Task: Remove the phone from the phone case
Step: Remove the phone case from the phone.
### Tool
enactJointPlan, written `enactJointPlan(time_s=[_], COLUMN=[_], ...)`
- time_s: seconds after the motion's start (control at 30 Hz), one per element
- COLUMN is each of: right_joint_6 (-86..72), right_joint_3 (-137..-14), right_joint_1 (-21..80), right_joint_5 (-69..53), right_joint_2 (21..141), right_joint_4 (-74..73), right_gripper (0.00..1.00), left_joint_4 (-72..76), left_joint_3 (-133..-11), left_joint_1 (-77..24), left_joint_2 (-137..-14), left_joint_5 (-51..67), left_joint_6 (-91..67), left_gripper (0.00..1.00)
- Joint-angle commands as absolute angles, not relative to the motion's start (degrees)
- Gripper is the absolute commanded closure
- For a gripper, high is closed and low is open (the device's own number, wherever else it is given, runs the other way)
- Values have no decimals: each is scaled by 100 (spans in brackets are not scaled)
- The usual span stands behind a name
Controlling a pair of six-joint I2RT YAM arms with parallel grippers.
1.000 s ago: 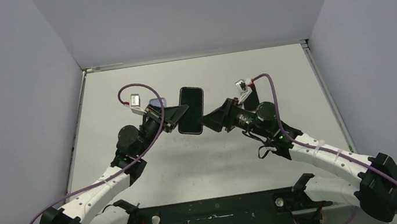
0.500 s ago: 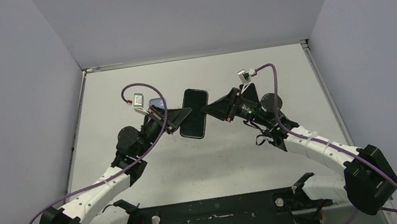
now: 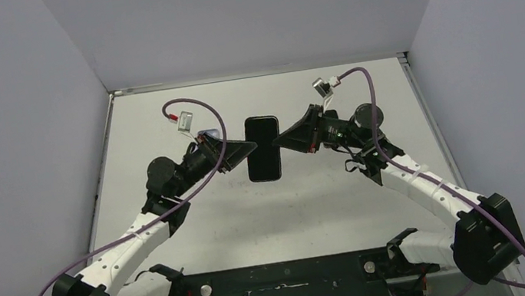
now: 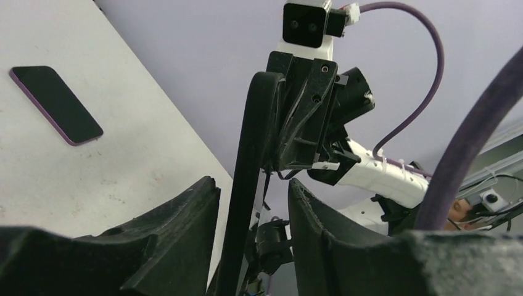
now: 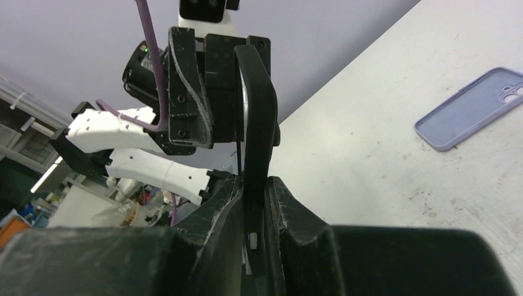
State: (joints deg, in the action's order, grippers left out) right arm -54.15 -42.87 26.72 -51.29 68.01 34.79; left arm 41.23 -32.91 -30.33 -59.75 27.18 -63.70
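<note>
Left gripper point(image 3: 252, 147) perhaps loose around phone point(image 3: 264, 152)

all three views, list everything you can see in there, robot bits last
held phone: 1, black, up off the table between the two grippers; whether it is cased cannot be told
lavender case: 1, lilac, flat on the table, camera cutout up
second phone: 1, dark face with purple edge, flat on the table
table: 1, white, scuffed
walls: pale grey, three sides
left gripper: 1, black, fingers either side of the held phone, gap showing
right gripper: 1, black, clamped on its edge
</note>
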Motion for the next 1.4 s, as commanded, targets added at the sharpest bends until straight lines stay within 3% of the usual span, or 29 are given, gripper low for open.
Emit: enactJointPlan(time_s=[0.0,0.27,0.33,0.53,0.57,0.63,0.7,0.8,0.93,1.07,1.37], right_joint_6=[-4685,-4116,-3911,-3392,-3372,-3337,-3296,-3278,-3620,-4530,-5649], right_joint_3=[-4994,-5532,-5657,-5826,-5793,-5707,-5586,-5342,-4727,-3825,-2560], right_joint_1=[2577,2571,2575,2565,2559,2542,2511,2492,2508,2599,3594], right_joint_5=[-5980,-6552,-6646,-6501,-6427,-6232,-5992,-5549,-4869,-4273,-2728], right_joint_2=[6843,7143,7215,7238,7193,7078,6926,6611,6154,5680,5373], right_joint_4=[3153,2413,2176,1599,1600,1612,1609,1610,2046,3183,4715], right_gripper=[100,100,100,100,98,84,76,44,20,7,0], left_joint_4=[3938,3360,3279,3217,3218,3221,3283,3422,3643,3705,4301], left_joint_3=[-3965,-4471,-4573,-4641,-4629,-4587,-4503,-4288,-3927,-3683,-3311], left_joint_1=[-2860,-2848,-2848,-2818,-2809,-2780,-2769,-2769,-2762,-2768,-2786], left_joint_2=[-6187,-6509,-6589,-6617,-6591,-6531,-6464,-6311,-6073,-5918,-5799], left_joint_5=[3895,4687,4856,4695,4585,4253,3900,3199,2296,1479,614], left_joint_6=[-5731,-5071,-4995,-4983,-5021,-5135,-5328,-5778,-6380,-6999,-7958], left_gripper=[54,48,57,100,100,100,100,100,100,100,100])
